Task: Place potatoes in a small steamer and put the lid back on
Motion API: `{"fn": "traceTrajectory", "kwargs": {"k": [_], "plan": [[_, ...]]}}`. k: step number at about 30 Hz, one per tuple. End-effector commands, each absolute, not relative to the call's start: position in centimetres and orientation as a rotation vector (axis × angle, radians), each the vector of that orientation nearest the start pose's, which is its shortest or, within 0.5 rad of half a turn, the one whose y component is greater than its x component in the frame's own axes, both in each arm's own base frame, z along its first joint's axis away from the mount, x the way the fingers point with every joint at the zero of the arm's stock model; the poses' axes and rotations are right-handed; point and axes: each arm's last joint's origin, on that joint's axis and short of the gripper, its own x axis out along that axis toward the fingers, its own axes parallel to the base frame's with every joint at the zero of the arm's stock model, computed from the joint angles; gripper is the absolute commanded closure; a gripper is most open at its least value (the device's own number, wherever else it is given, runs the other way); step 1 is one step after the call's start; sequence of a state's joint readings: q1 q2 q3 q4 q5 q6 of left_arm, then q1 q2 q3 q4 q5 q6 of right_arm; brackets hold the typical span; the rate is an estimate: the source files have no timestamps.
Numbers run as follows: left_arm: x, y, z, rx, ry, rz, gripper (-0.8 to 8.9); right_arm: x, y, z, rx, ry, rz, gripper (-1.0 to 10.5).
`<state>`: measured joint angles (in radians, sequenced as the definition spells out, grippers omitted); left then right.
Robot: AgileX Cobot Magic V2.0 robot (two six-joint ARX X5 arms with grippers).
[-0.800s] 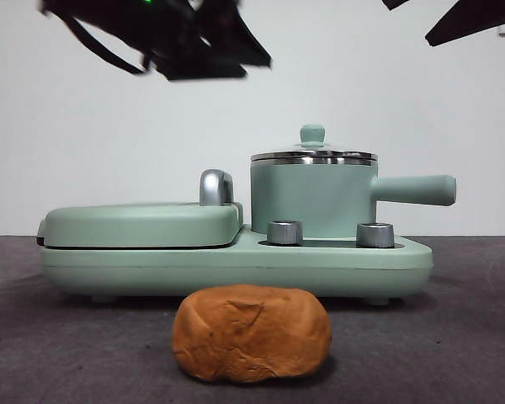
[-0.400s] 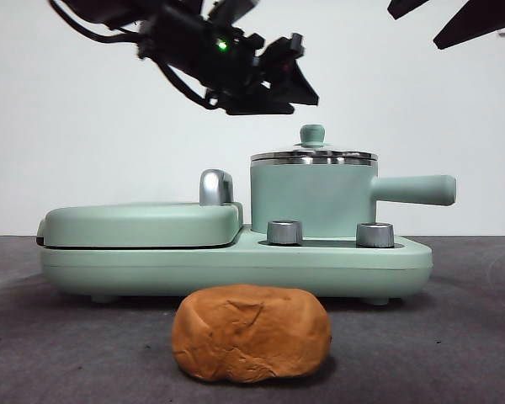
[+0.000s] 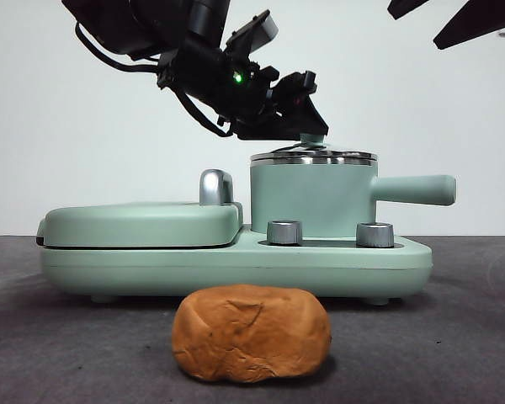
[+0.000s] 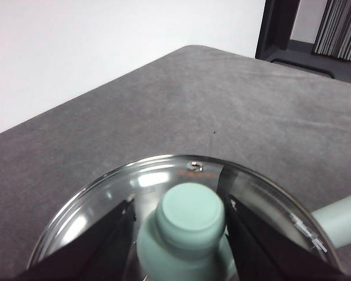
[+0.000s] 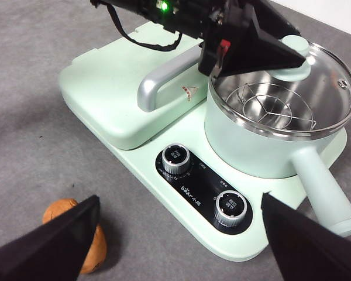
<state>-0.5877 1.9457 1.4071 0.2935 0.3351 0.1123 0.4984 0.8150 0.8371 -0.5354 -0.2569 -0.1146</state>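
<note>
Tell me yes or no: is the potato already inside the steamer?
No. The potato lies on the table in front of the appliance, and the steamer holds only a wire rack.

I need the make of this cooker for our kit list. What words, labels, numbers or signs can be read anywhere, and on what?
Nothing can be read with certainty.
Control panel: small print between the two knobs, too blurred to read.
Griddle cover: red-and-white warning triangle beside the chrome handle, no legible text.
Lid: faint orange mark by the vent, unreadable.
</note>
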Motion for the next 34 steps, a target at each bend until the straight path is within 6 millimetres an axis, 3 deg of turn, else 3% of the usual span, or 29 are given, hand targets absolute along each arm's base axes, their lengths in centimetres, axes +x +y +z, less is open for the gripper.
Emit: {"fn": "traceTrajectory", "kwargs": {"k": [1,4,10,16,28,34], "plan": [[37.3,-26.5,24.8,0.167,0.177,-0.939,5.66,14.3,8.8,31.8,-0.162,0.469,0.770,5.1],[37.4,-26.5,24.6,0.167,0.184,-0.939,5.78,14.3,8.7,31.8,-0.162,0.472,0.770,5.1],[37.3,-26.6,24.5,0.168,0.182,-0.941,8.01,14.3,8.7,31.8,-0.163,0.475,0.770,5.1],[37.1,-26.6,25.3,0.165,0.158,-0.941,8.08,14.2,8.7,31.6,-0.165,0.492,0.769,5.1],[34.5,-24.4,33.0,0.145,0.008,-0.925,8.08,14.1,8.7,31.5,-0.166,0.511,0.770,5.1],[31.8,-22.4,36.0,0.150,0.088,-0.925,8.05,14.1,8.7,31.5,-0.166,0.512,0.770,5.1]]}}
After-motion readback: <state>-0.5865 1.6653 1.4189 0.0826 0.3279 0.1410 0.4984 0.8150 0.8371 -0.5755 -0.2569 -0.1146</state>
